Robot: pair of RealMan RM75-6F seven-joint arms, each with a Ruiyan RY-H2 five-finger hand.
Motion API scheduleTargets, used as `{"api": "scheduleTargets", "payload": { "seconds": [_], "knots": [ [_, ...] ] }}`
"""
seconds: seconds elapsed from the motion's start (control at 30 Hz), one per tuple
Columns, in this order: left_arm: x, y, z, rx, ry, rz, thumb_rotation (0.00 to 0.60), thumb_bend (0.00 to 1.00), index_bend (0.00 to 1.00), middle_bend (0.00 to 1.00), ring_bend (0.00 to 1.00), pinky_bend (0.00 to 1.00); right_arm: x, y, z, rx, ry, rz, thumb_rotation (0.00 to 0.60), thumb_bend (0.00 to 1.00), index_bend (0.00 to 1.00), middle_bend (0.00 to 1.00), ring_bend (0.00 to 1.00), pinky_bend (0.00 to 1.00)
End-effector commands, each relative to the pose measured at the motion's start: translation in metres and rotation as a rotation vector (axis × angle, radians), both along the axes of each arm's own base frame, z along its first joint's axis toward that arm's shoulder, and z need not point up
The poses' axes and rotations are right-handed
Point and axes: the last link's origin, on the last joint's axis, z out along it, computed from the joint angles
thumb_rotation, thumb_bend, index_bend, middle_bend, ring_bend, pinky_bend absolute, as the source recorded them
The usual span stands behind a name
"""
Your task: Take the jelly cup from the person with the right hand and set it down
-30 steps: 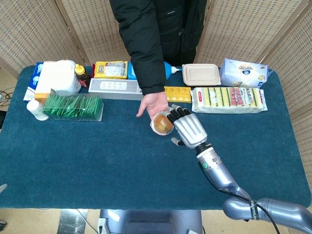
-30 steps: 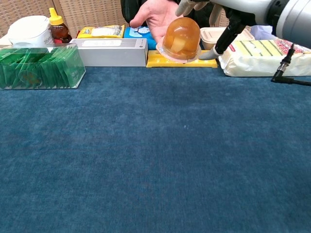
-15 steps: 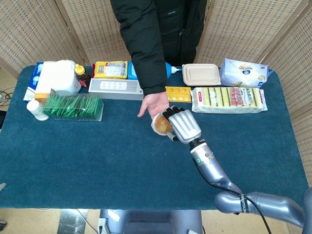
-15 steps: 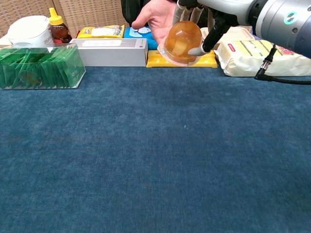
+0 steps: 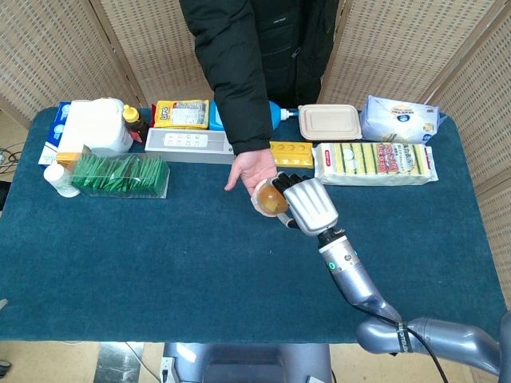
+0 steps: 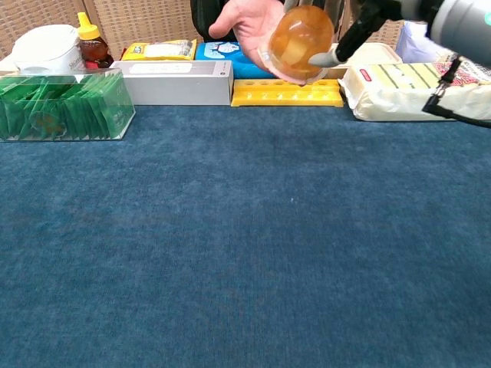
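The jelly cup (image 5: pixel 269 199) is a clear dome with orange jelly, tilted on its side (image 6: pixel 301 41) above the table's back middle. My right hand (image 5: pixel 309 204) grips it from the right, fingers wrapped over the dome and the thumb (image 6: pixel 331 55) against its near side. The person's open palm (image 5: pixel 252 169) lies just left of and behind the cup (image 6: pixel 249 19); whether it still touches the cup I cannot tell. Of my left hand only a fingertip shows, at the head view's left edge.
A yellow tray (image 6: pixel 285 93) and a pack of sponges (image 5: pixel 374 163) lie behind and right of the hand. A long white box (image 5: pixel 188 144), a clear box of green packets (image 6: pixel 61 103) and a honey bottle (image 6: pixel 93 46) stand at the back left. Blue cloth (image 6: pixel 245 245) stretches in front.
My right hand closed around the jelly cup, then moved it slightly up and to the right, tipping it onto its side.
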Motion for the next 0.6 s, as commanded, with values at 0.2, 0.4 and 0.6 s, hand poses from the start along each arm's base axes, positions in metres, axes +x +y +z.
{"api": "scheduleTargets", "payload": {
  "seconds": [0.2,0.4,0.6],
  "knots": [
    [0.001,-0.001,-0.001,0.001,0.002,-0.003,0.600,0.07,0.00,0.00,0.00,0.07,-0.036,0.018,0.045,-0.028,0.015,0.029,0.600,0.46,0.48,0.45,0.47,0.61],
    [0.003,-0.002,-0.003,-0.001,0.009,-0.005,0.600,0.08,0.00,0.00,0.00,0.07,-0.061,0.030,0.053,-0.006,0.047,0.041,0.600,0.47,0.49,0.45,0.47,0.61],
    [0.005,-0.002,-0.006,-0.006,0.018,-0.006,0.600,0.08,0.00,0.00,0.00,0.07,-0.078,0.040,0.026,0.074,0.121,0.056,0.600,0.47,0.49,0.45,0.47,0.61]
  ]
}}
